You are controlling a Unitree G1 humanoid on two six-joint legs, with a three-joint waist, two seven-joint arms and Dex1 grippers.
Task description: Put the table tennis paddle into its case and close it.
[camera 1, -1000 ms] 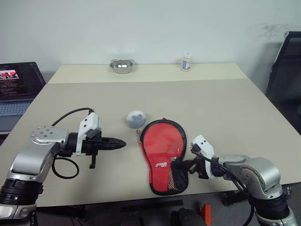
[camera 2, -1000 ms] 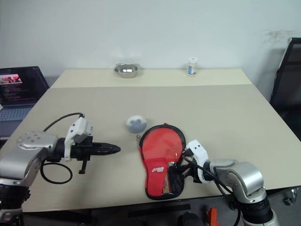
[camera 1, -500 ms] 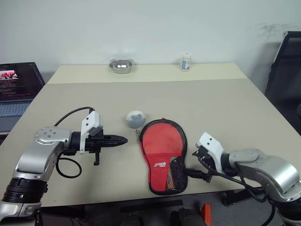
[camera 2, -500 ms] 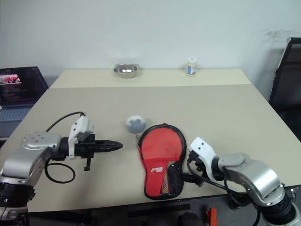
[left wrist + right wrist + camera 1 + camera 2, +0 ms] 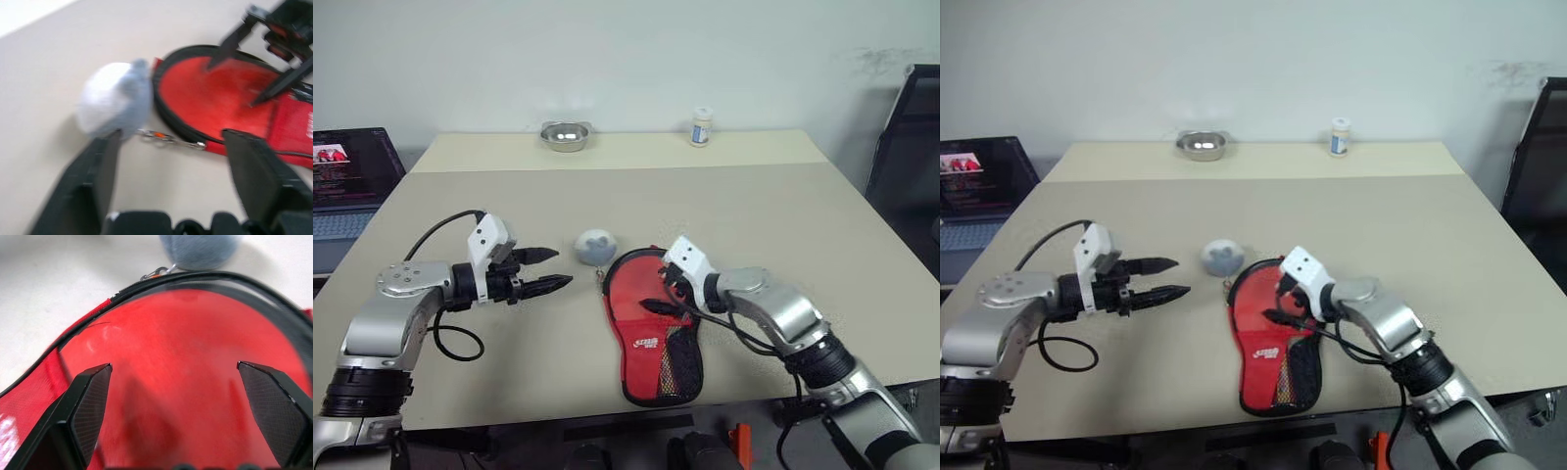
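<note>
case (image 5: 655,328): long axis toward robot | right tool (image 5: 658,291): open, over its round end, nearer | left tool (image 5: 546,270): open, leftward

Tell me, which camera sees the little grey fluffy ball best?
The left wrist view: the grey pompom keychain looms close, its clip chain reaching the case. The eye views show it small beside the case; the right wrist view catches its lower edge.

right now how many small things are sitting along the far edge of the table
2. A metal bowl sits at the far edge toward the robot's left, and a small white bottle stands at the far edge toward the robot's right. Nothing seems hidden there.
</note>
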